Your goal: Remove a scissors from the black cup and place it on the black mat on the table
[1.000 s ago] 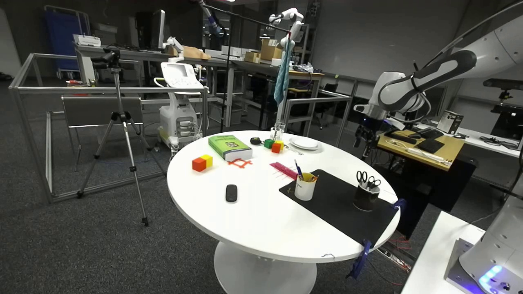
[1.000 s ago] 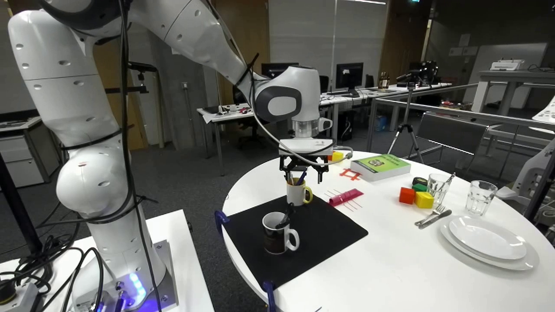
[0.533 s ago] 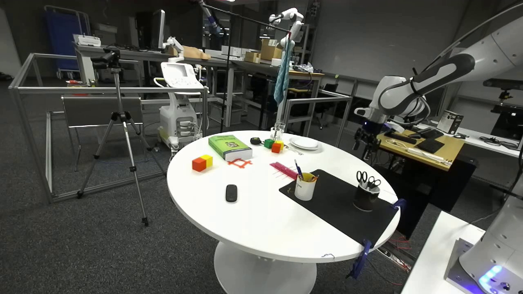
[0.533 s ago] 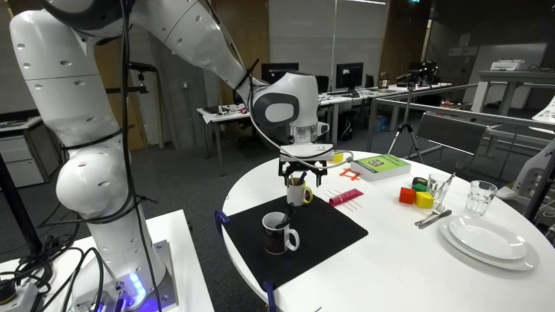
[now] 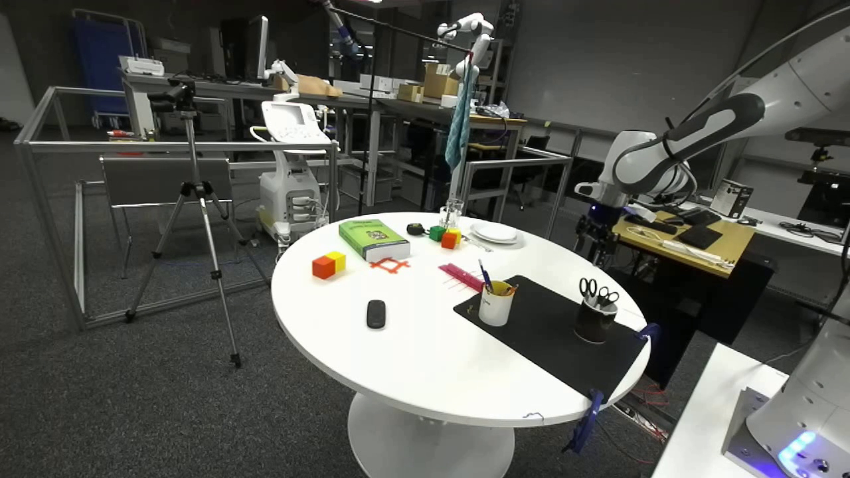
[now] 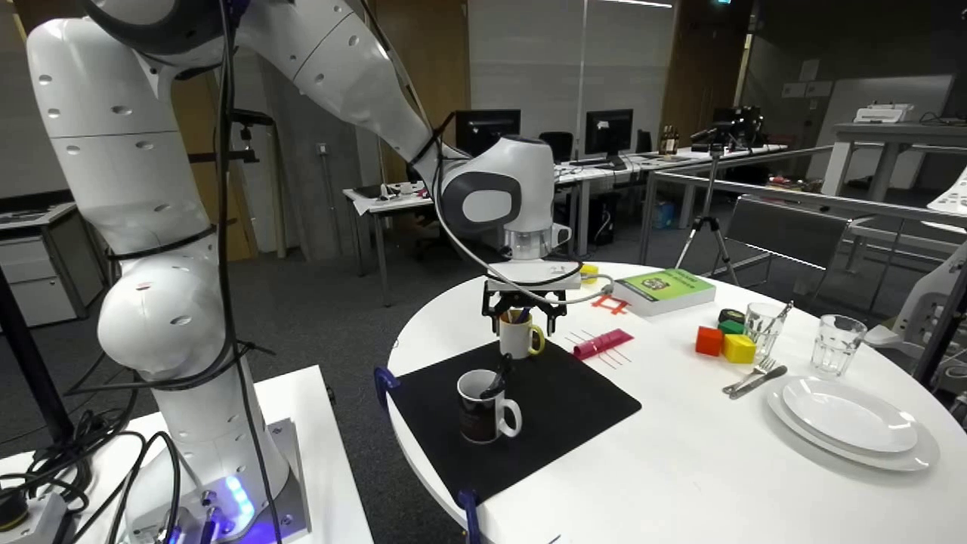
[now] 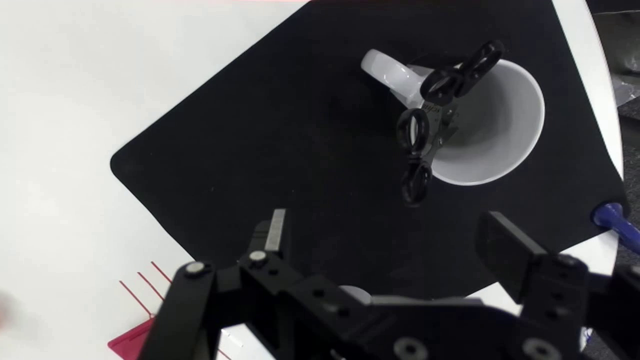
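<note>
Reads as approach, pre-grasp. The black cup (image 6: 477,421) stands on the black mat (image 6: 563,404) with two pairs of scissors in it, handles up. The near scissors (image 7: 415,158) are on the gripper side of the cup in the wrist view; their handle rings appear to stick out past its rim. The far scissors (image 7: 463,79) have their rings over the cup's rim, at a slant.

The gripper (image 7: 385,225) has its jaws spread wide, nothing between them. It hangs over the mat, off to one side of the cup, not touching the cup or either pair. The pen mug (image 5: 495,307) is on the mat too, well apart from the cup.

Next move, my read: shift sideways to the cup and get one handle between the jaws. The near pair looks the easier pick: rings lined up roughly square to jaw travel, so little wrist turn. Then down, pinch, straight up till the blades clear the cup's rim. Could drag the second pair along; blades sit close together inside the cup, can't tell if they touch. Last step, laying the pair on the mat beside the cup, not yet done.
</note>
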You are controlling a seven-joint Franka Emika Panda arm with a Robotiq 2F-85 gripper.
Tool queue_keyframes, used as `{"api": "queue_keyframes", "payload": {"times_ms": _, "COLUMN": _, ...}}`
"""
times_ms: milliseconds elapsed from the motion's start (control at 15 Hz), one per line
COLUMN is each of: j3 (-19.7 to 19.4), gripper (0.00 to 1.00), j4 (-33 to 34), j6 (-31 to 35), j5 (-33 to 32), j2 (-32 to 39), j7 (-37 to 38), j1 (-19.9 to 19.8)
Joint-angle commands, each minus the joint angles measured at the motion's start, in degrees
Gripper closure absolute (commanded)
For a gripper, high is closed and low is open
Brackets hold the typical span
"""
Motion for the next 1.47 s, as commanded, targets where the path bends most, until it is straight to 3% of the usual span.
{"api": "queue_keyframes", "payload": {"times_ms": 0, "j3": 1.1, "gripper": 0.0, "j4": -0.7, "j6": 3.7, "j5": -0.2, "j2": 1.5, "j7": -1.6, "j1": -1.3}}
{"api": "queue_keyframes", "payload": {"times_ms": 467, "j3": 2.3, "gripper": 0.0, "j4": -0.2, "j6": 8.3, "j5": 0.0, "j2": 5.4, "j7": -0.9, "j1": -1.8}}
{"api": "queue_keyframes", "payload": {"times_ms": 1400, "j3": 3.3, "gripper": 0.0, "j4": 2.9, "j6": -3.4, "j5": -3.1, "j2": 7.6, "j7": -0.9, "j1": -3.1}}
